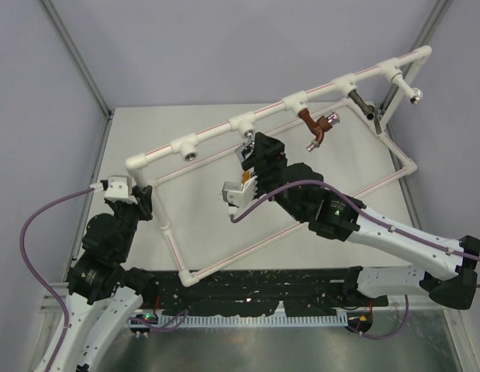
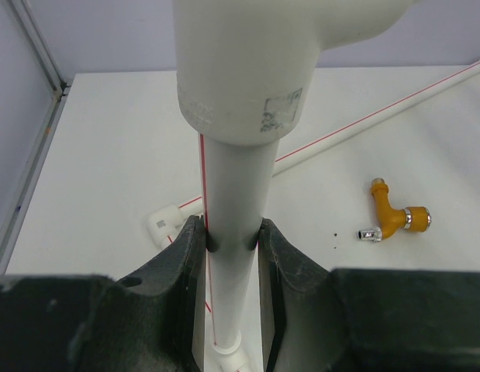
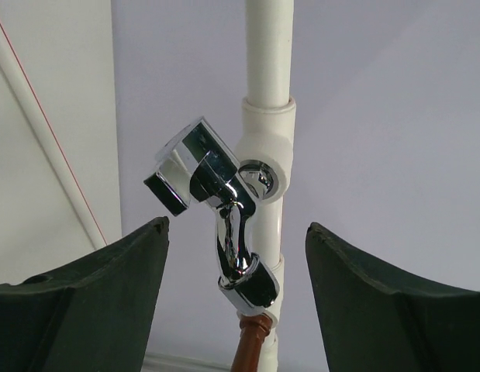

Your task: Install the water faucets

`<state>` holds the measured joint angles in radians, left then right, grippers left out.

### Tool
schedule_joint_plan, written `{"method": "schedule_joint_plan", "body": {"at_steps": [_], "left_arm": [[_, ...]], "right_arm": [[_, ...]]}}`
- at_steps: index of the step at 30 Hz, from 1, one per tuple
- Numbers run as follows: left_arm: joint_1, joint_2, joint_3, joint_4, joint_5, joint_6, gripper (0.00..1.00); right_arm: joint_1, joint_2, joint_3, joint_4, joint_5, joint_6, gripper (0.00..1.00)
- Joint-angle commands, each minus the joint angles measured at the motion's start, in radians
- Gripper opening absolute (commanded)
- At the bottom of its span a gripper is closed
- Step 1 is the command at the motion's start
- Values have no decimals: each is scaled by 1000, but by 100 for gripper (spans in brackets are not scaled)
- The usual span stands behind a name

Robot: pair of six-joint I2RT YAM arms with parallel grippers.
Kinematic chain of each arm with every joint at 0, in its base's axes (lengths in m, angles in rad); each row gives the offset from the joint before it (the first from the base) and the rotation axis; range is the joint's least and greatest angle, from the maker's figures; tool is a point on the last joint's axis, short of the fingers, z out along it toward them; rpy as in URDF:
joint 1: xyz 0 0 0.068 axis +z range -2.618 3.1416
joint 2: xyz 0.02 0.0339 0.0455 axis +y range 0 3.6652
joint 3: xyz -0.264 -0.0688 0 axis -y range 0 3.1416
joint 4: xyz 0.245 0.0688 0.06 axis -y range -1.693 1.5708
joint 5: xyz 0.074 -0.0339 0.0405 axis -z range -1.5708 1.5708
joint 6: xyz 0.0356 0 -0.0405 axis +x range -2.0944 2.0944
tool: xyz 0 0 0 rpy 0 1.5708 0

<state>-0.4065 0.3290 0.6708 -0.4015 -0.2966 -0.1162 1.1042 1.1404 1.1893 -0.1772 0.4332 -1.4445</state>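
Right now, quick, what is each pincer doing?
Left pincer: closed on the white pipe.
Right pincer: open, holding nothing, not touching the chrome faucet.

Chrome faucet at a pipe frame socket, spout sideways; red-brown faucet and dark grey faucet mounted alongside; orange-yellow faucet flat on surface.

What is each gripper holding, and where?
Left gripper clamps the white pipe frame on its upright post, below the corner fitting. Right gripper is open, holding nothing.

White pipe frame, thin red stripe; chrome faucet, orange-yellow faucet, seemingly red-brown faucet.
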Motion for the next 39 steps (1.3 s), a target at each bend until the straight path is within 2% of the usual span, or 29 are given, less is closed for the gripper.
{"method": "schedule_joint_plan", "body": {"at_steps": [1,4,8,11,15,16,19,20,21,22,23,27,29,31,36,38,39], "left_arm": [[-6,7,-5,-72,47,-10,0],[-6,7,-5,-73,47,-11,0],[-6,7,-5,-72,48,-11,0],[-6,8,-5,-72,47,-11,0],[-6,8,-7,-72,48,-11,0],[-6,8,-4,-72,48,-11,0],[-6,13,-5,-72,50,-11,0],[-6,10,-5,-72,50,-11,0],[-6,13,-5,-72,50,-11,0],[-6,13,-7,-72,50,-11,0],[-8,15,-7,-72,50,-11,0],[-8,15,-7,-72,54,-13,0],[-6,16,-7,-74,54,-14,0],[-6,16,-7,-72,54,-14,0],[-6,18,-8,-71,53,-14,0],[-6,22,-8,-71,53,-14,0],[-6,24,-8,-71,53,-14,0]], "right_arm": [[-3,18,-34,211,65,-106,73],[-7,36,-56,267,65,-117,68],[-18,67,-100,392,85,-145,52],[-20,88,-99,452,88,-46,42],[-30,93,-71,528,76,238,23],[-38,96,-60,528,70,363,19],[-52,93,-36,582,75,625,14],[-59,84,-39,603,70,773,10],[-73,76,-52,645,52,839,9],[-79,61,-63,668,47,1004,7],[-96,53,-89,724,33,1101,6],[-156,19,-210,922,27,1705,5],[-181,21,-264,1013,50,1928,5],[-194,25,-299,1071,73,2068,5],[-207,22,-364,1142,131,2280,6],[-210,13,-370,1144,116,2232,23],[-210,-1,-372,1136,110,2213,27]]}}
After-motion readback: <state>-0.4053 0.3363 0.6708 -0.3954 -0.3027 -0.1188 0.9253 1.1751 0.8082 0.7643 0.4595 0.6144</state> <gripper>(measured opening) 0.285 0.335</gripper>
